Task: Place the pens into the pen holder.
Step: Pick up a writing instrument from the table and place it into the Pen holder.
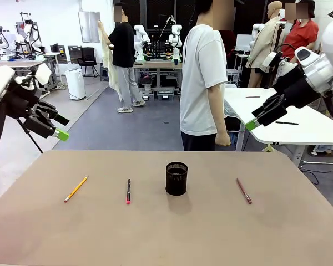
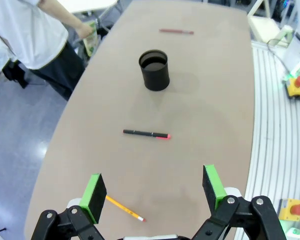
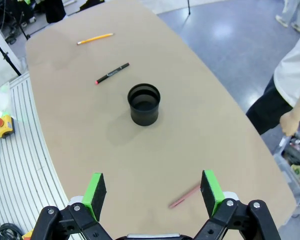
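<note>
Right now both arms are raised above the tabletop (image 1: 172,238), one at each side, touching nothing. My left end effector (image 1: 61,127) hangs off the left edge in the front view. Its fingers are spread wide and nothing is between them. From its wrist camera I look down past the green pads (image 2: 96,191) onto the brown surface.

My right end effector (image 1: 255,119) is raised at the right side. It is spread just as wide and is also empty.

The pen holder (image 1: 176,178) stands upright near the middle of the tabletop, its open mouth facing up. All three pens lie flat on the surface outside it, in a loose row across my view:

- **Yellow-orange pencil (image 1: 76,189):** It is farthest to my left, lying at a slant, well apart from the holder.
- **Black pen (image 1: 128,190):** It lies between the pencil and the holder, near the holder but not touching it. Its red tip points toward my side.
- **Dark-red pen (image 1: 243,190):** It lies on the other side of the holder, to my right, slightly angled and well apart from it.

A person (image 1: 202,77) in a white T-shirt stands side-on at the far edge, one hand hanging down by the tabletop rim.
</note>
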You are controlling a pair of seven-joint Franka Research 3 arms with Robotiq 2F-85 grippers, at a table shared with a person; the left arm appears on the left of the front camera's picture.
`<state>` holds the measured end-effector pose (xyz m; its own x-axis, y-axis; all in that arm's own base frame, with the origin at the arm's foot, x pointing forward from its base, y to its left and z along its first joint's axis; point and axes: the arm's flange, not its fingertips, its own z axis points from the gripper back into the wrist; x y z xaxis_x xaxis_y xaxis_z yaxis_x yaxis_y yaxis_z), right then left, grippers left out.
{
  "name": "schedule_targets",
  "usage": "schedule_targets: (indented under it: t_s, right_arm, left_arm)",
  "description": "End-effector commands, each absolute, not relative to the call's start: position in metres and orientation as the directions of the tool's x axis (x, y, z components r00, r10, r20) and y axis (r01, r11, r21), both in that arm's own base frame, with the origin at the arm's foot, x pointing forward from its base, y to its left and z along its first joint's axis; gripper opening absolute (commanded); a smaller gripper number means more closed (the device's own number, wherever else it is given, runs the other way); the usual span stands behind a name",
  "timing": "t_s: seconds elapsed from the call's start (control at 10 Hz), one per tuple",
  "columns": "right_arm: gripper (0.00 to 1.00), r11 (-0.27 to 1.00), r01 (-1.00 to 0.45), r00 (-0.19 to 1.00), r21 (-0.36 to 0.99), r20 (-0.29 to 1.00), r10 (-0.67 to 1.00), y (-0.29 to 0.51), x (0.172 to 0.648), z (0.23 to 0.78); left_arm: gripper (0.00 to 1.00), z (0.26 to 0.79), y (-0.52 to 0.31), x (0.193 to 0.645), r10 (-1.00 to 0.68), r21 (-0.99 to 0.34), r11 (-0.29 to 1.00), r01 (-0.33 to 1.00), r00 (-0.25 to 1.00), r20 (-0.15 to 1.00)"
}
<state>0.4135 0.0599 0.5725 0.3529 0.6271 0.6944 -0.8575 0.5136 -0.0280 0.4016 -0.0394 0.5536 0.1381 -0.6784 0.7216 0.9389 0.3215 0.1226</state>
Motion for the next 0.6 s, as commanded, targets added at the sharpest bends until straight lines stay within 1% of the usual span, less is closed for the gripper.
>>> schedule_targets:
  t_s: [0.0, 0.5]
  right_arm:
    - [1.00, 0.518, -0.855, 0.364, -0.016, 0.693, 0.623, 0.0596, 0.4135, 0.5715]
    - [1.00, 0.518, -0.855, 0.364, -0.016, 0.693, 0.623, 0.0596, 0.4135, 0.5715]
  left_arm:
    - [1.00, 0.5547, -0.0370, 0.4019, -0.656, 0.105, 0.325, 0.940, 0.144, 0.741]
    - [1.00, 0.5547, -0.0370, 0.4019, -0.656, 0.105, 0.325, 0.940, 0.144, 0.741]
